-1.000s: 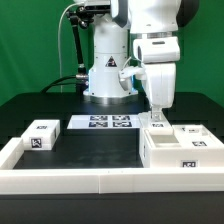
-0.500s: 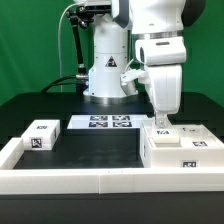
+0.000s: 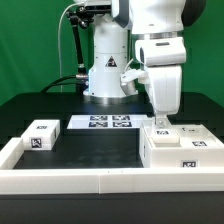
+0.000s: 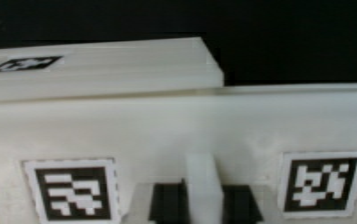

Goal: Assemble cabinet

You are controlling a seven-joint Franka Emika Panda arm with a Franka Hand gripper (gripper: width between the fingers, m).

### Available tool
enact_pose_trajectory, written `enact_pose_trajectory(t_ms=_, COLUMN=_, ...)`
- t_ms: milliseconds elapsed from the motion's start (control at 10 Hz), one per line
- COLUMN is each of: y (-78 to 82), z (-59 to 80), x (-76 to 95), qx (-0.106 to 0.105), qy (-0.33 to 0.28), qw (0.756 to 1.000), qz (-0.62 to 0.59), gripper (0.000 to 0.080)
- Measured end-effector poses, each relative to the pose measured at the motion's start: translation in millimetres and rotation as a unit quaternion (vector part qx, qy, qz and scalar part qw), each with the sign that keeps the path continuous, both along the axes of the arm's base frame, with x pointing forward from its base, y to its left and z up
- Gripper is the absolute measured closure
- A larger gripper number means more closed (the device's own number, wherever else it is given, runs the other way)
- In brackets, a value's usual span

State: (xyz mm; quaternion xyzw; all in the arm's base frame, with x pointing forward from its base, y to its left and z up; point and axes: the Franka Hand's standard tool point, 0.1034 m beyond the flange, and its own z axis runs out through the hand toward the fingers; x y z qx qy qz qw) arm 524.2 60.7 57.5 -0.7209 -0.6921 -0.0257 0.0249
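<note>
The white cabinet body (image 3: 172, 152) lies at the exterior view's right, with smaller tagged white pieces (image 3: 192, 131) set into its top. My gripper (image 3: 162, 122) stands straight down on this group. In the wrist view my gripper (image 4: 209, 200) has its two dark fingers (image 4: 171, 202) pressed against either side of a thin upright white panel edge (image 4: 207, 175), between two marker tags (image 4: 72, 190). A separate white block (image 4: 113, 65) lies beyond. Another small white block (image 3: 41, 134) sits at the exterior view's left.
The marker board (image 3: 108, 123) lies flat in front of the robot base (image 3: 106, 75). A long low white border wall (image 3: 90, 181) runs along the front and turns up the left side. The black table (image 3: 95, 148) shows between the parts.
My gripper shifted slightly toward the exterior view's right one second ago; it has moved only a little over the last half second.
</note>
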Motion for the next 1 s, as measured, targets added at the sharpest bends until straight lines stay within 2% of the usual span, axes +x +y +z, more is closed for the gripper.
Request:
enact_pose_trajectory(t_ms=400, y=1.8, z=0.6, x=33.8, qx=0.006, qy=-0.005, qw=1.000, qz=-0.004, gripper=0.0729)
enact_pose_trajectory(t_ms=700, y=0.7, z=0.4, x=49.1, qx=0.008, qy=-0.008, qw=1.000, qz=-0.005, gripper=0.0729)
enact_pose_trajectory(t_ms=1000, y=-1.0, z=0.5, x=48.1, qx=0.008, qy=-0.009, qw=1.000, qz=-0.016, gripper=0.0729)
